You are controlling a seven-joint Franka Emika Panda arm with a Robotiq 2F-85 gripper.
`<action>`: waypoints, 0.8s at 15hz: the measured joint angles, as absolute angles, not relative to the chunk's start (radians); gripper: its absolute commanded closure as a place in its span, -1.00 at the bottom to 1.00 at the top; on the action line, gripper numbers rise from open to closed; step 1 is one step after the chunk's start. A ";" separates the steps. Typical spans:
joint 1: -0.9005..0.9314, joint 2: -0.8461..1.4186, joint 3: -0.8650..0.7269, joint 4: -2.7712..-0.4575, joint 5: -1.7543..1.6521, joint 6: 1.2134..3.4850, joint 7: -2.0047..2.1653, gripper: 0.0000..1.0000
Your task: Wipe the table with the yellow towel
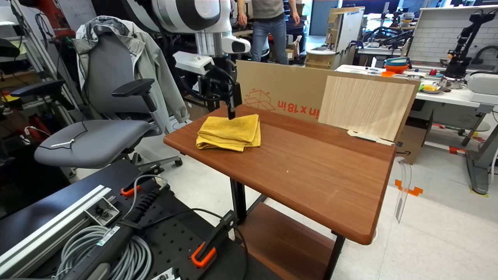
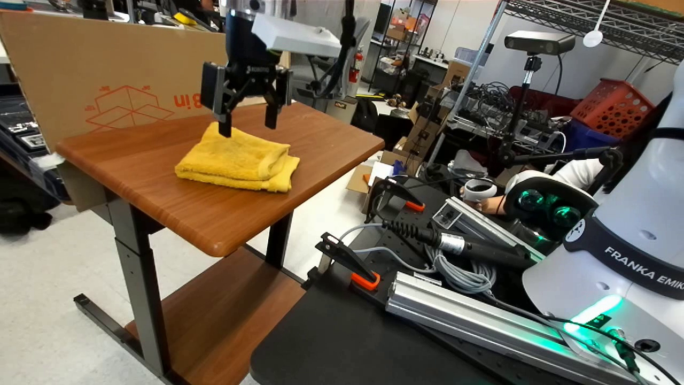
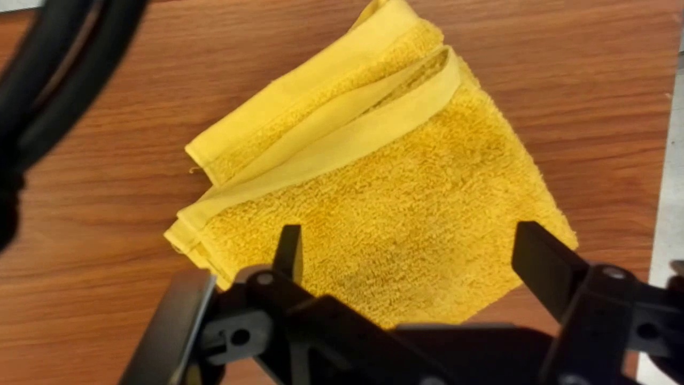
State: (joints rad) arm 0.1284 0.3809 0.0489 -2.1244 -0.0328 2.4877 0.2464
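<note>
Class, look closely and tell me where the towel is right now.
In an exterior view, the towel lies folded at the left end of the table, just below the open fingers.

On my wrist feed, rough-piled cloth towel, smooth wood-grain table, matt gripper, in an exterior view dull cardboard upper left, satiny metal rail lower right.
</note>
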 measured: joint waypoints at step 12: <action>0.131 0.635 -0.033 -1.900 -0.029 2.457 0.312 -1.00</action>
